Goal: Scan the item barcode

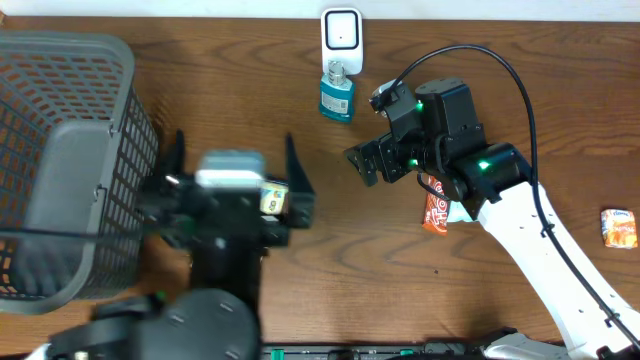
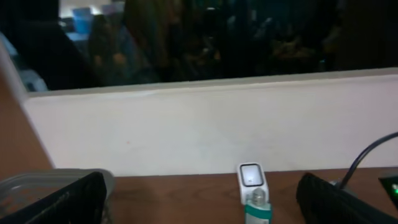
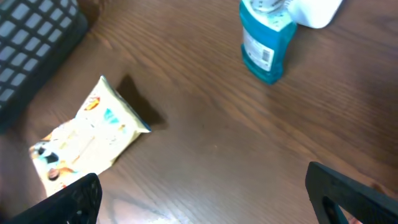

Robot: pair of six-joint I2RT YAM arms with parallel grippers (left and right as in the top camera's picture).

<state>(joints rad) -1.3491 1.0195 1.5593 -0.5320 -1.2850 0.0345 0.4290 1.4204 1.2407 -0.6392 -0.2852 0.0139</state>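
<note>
Both the left gripper and right gripper stood wide open, empty; the bottle sat at twelve o'clock just before the scanner, where a clumsy grasp might topple it or cover its barcode.

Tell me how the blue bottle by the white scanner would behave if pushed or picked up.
The blue bottle looks like rigid plastic, so it should keep its shape when squeezed. It seems to stand upright, so a high push would probably tip it. Its glossy sides and liquid fill suggest some slip and weight.
</note>
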